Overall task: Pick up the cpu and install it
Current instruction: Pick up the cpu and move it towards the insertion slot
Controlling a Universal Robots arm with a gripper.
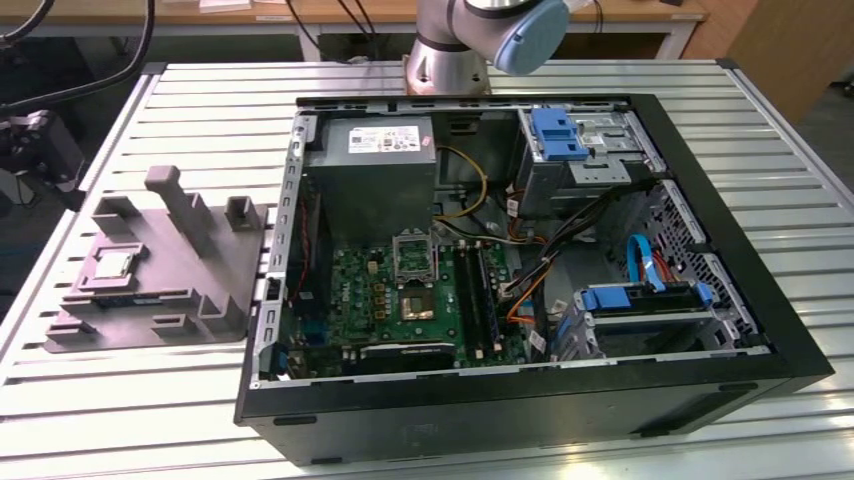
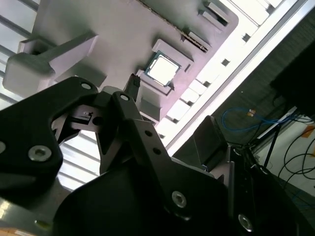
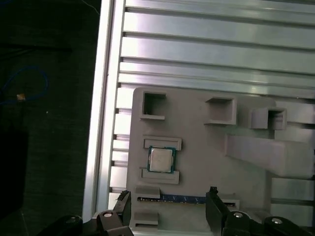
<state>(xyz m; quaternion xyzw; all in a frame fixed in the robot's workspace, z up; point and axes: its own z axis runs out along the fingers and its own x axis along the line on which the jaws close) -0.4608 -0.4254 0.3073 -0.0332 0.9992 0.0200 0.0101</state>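
The cpu (image 1: 114,265) is a small silvery square chip lying flat in a shallow seat of the grey plastic fixture (image 1: 200,290), at the exterior view's left. It also shows in both wrist views, cpu (image 3: 161,160) and cpu (image 2: 161,69). My gripper (image 3: 168,199) hangs above the fixture (image 3: 206,147) and stands open, its two dark fingertips (image 3: 213,195) wide apart with nothing held. The cpu sits just off the line between the fingertips, apart from both. One dark finger (image 2: 134,86) points toward the chip.
An open computer case (image 1: 521,390) fills the middle and the exterior view's right, on a slatted aluminium table (image 1: 160,400). Its green motherboard (image 1: 387,295) carries a silver socket frame (image 1: 414,252). Cables, drive bays and a power supply (image 1: 380,150) crowd the case. A blue-edged strip (image 3: 172,199) lies in the fixture.
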